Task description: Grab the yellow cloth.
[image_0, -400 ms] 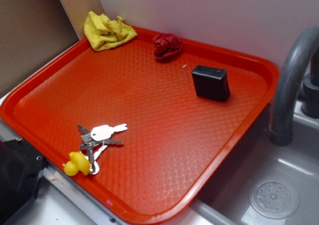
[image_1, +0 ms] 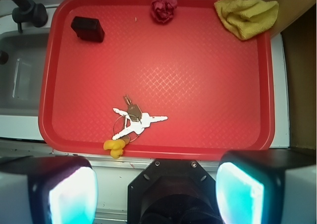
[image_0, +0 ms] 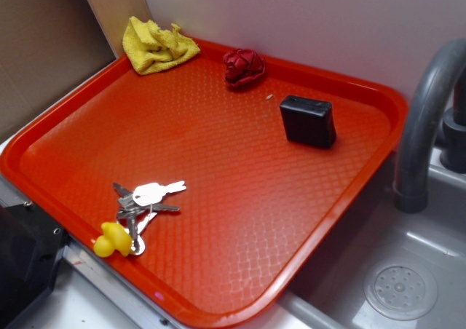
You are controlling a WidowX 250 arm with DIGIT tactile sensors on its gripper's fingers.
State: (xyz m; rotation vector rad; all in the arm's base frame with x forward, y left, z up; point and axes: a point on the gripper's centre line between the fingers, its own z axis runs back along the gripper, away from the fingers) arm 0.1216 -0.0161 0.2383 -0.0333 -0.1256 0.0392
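Red plastic makes up the big tray, which sits beside a grey sink. On the tray lie a yellow cloth, a dark red wad, a black box and some keys with a little yellow duck at the near rim. The yellow cloth is bunched in a far corner of the tray, partly over the rim. In the wrist view the claw is at the near edge, off the tray, and the cloth is far from it, up and to one side. The claw's two fingers stand wide apart. It holds nothing and touches nothing.
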